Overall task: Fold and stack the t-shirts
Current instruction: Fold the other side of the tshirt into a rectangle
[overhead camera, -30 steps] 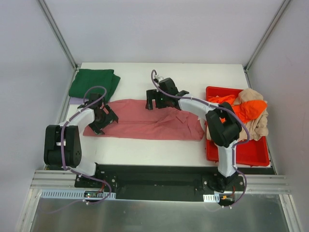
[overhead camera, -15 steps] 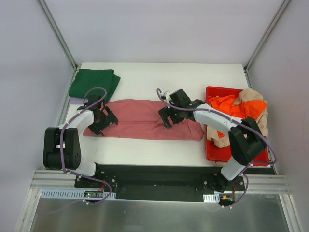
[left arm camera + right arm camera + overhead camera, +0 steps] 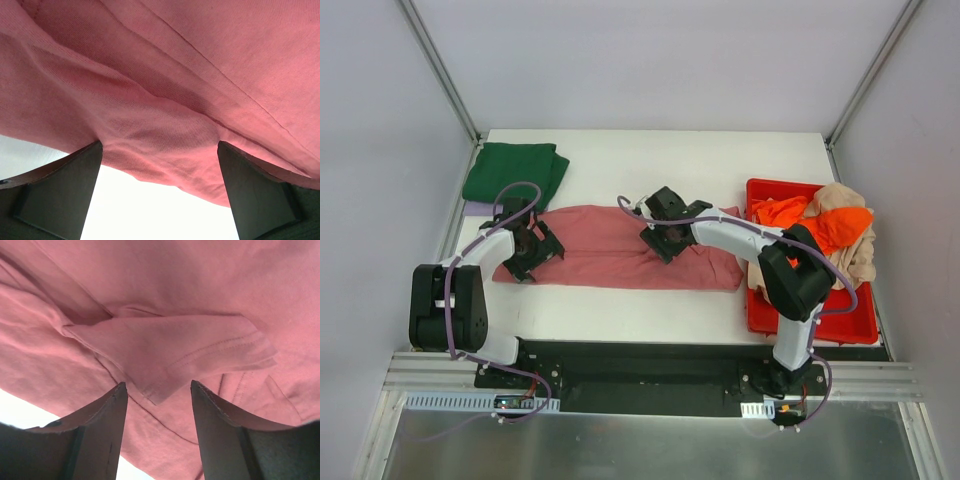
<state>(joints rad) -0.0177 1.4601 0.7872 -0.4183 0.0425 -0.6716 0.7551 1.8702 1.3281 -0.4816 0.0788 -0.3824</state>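
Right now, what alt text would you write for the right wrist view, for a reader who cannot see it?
A wrinkled rose-red t-shirt fills the view, with a strip of white table at lower left. A hemmed flap lies just ahead of the right gripper, whose two dark fingers stand apart at the bottom.

Each arm is built from white link shells joined by black joint housings: left arm (image 3: 485, 248), right arm (image 3: 730, 232). The largest black housing (image 3: 445, 300) is the one midway along the arm. A purple cable (image 3: 516, 184) runs outside each arm, starting just behind the end effector. The left end effector (image 3: 527, 250) and right end effector (image 3: 663, 238) are black. The fingers (image 3: 60, 195) are dark, matte and wedge-shaped, with flat inner faces.
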